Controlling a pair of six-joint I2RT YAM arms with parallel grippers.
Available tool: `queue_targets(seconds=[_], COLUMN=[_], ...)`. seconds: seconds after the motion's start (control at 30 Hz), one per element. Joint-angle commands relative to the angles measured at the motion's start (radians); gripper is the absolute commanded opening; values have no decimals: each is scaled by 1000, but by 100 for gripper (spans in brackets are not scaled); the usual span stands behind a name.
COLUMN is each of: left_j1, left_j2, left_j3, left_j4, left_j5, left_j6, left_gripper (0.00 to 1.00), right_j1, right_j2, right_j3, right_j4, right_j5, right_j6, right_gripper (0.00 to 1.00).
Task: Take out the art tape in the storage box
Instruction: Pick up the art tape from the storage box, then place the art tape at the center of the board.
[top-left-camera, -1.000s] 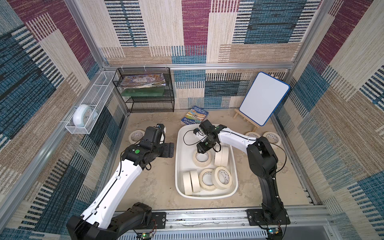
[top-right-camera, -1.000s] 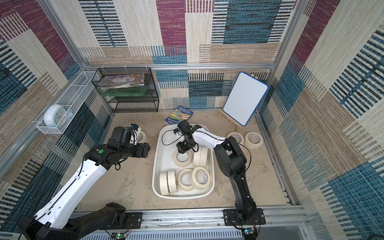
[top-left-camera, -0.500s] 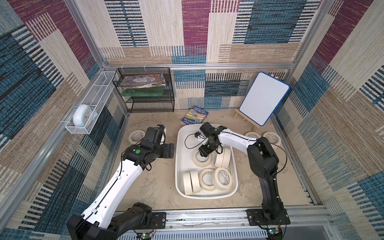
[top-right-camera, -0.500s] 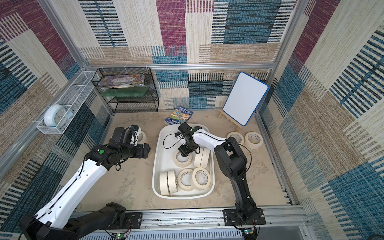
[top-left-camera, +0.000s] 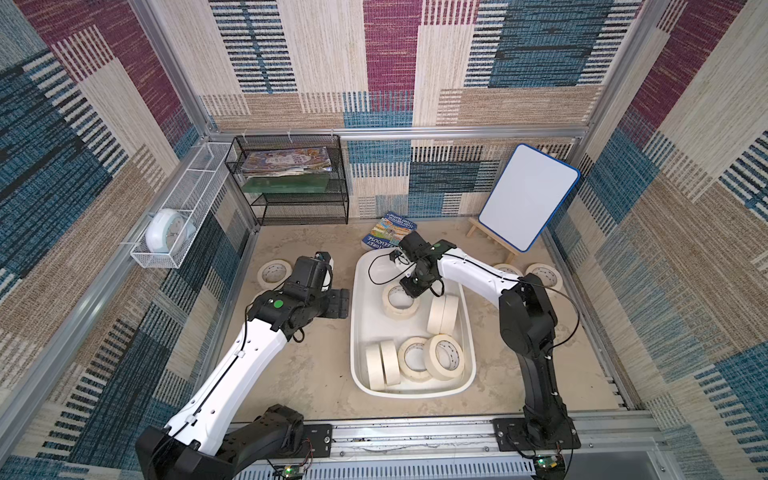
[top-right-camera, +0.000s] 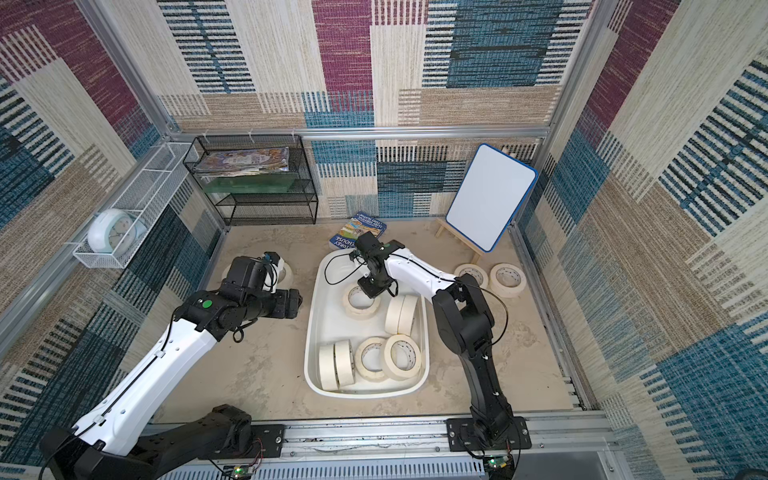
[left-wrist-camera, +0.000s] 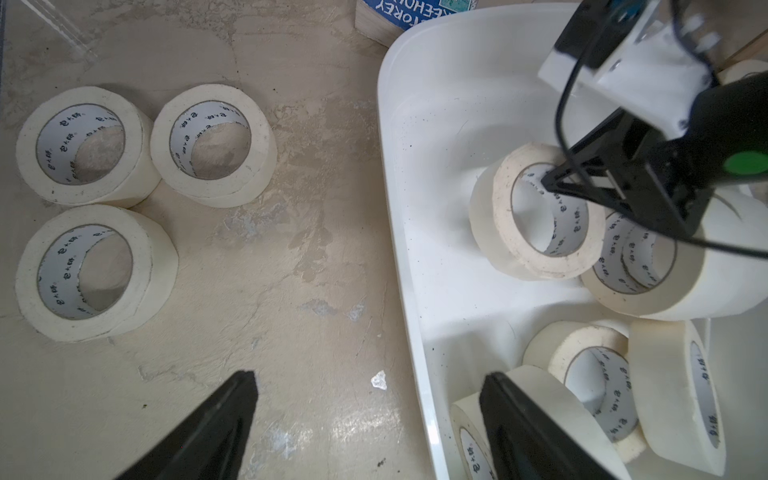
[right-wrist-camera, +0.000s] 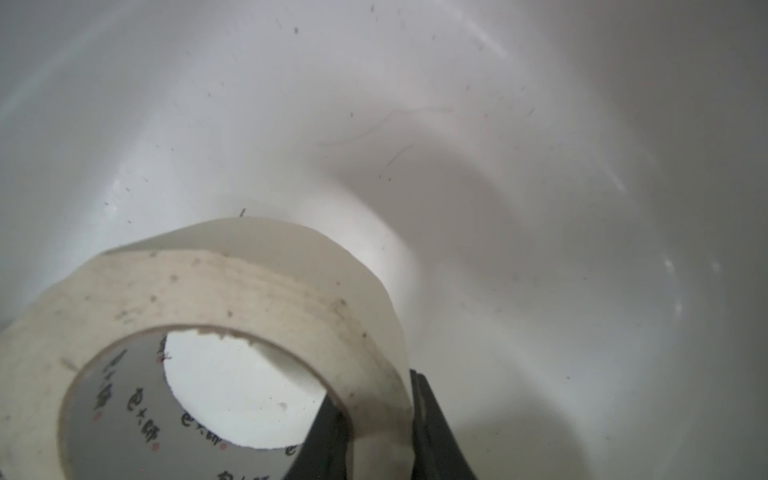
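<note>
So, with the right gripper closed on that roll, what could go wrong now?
1. The right gripper pinches only one wall of the tape roll, so it may swing or slip when lifted.
2. The upright rolls stand close beside it; a swinging roll might knock them over.

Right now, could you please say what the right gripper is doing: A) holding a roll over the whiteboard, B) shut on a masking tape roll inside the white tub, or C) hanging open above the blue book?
B: the right gripper pinches the wall of a masking tape roll inside the white tub, one jaw in its core, one outside.
</note>
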Motion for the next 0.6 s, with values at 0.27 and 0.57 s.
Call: queue_targets(seconds=[0.27,0.57], left_j1=[-26,-112], left_j2=[4,123], left_j3=[-1,56], left_j4=[12,10], left_j5=[3,-36], left_j6=[9,61], left_gripper=[90,89], right_j1=[-182,-565], right_j2=[-337,-569], right_j3=[-69,-535], right_j4=[-107,-51], right_j5=[231,181], right_j6=[113,309], right_gripper=[0,0])
